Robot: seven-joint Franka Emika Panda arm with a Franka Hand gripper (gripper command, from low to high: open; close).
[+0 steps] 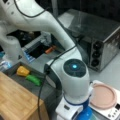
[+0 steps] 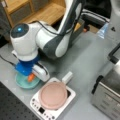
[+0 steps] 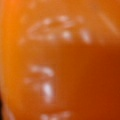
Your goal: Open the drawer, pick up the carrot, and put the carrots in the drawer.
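While wrist view fills with orange, I read carrot (image 2: 31, 77) between gripper (image 2: 32, 76) fingers, low over teal bowl (image 2: 26, 83); grip firmness I cannot tell. Risk, my judgement: loose pinch, carrot slips. Farther off, drawer (image 1: 15, 72) open, yellow and green toys inside.

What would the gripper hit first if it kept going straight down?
The teal bowl, probably: the gripper already holds the carrot, and orange fills the wrist view. Beneath lies the teal bowl.
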